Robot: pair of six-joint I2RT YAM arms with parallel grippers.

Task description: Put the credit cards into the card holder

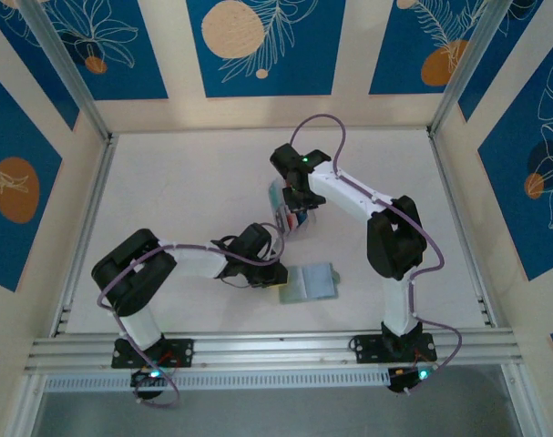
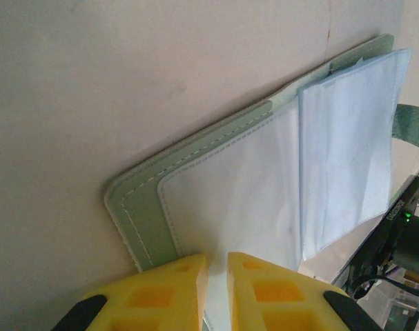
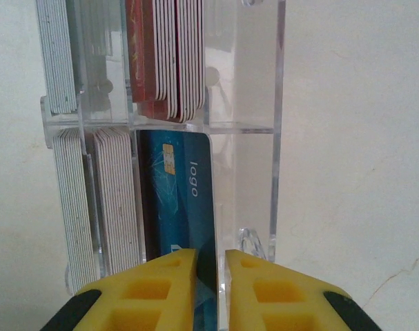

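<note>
At the bottom centre of the right wrist view, the right gripper (image 3: 211, 254), yellow fingers drawn in to a thin slit and still part open around the near edge of a teal-blue plastic card (image 3: 181, 200) with a gold chip and the word "logo" on its face; contact on the right-hand finger hard to make out, a dark sliver lying beside the card's edge. That card upright on edge in the lower middle compartment of a clear plastic compartment box (image 3: 277, 103) running up the centre of the frame. Just left of it, in the lower left, stacks of white plastic cards (image 3: 116, 200) on edge; in the upper middle compartment, a stack of red plastic cards (image 3: 161, 55); more white ones at the upper left. Pale table (image 3: 354, 138) across the right half. In the overhead view, the same box just above centre, under the right gripper. At the bottom centre of the left wrist view, the left gripper (image 2: 217, 258), yellow fingers nearly together, part open just over the near edge of a sage grey-green soft folding card holder (image 2: 143, 207). Card holder lying open and flat on the table, stitched green cover toward the lower left of the frame, translucent whitish sleeves (image 2: 347, 152) fanned across the centre and upper right, a green strap (image 2: 411, 127) poking out at the right edge. In the overhead view, card holder just below centre, touching the left gripper on its left side, below the box and apart from it.
</note>
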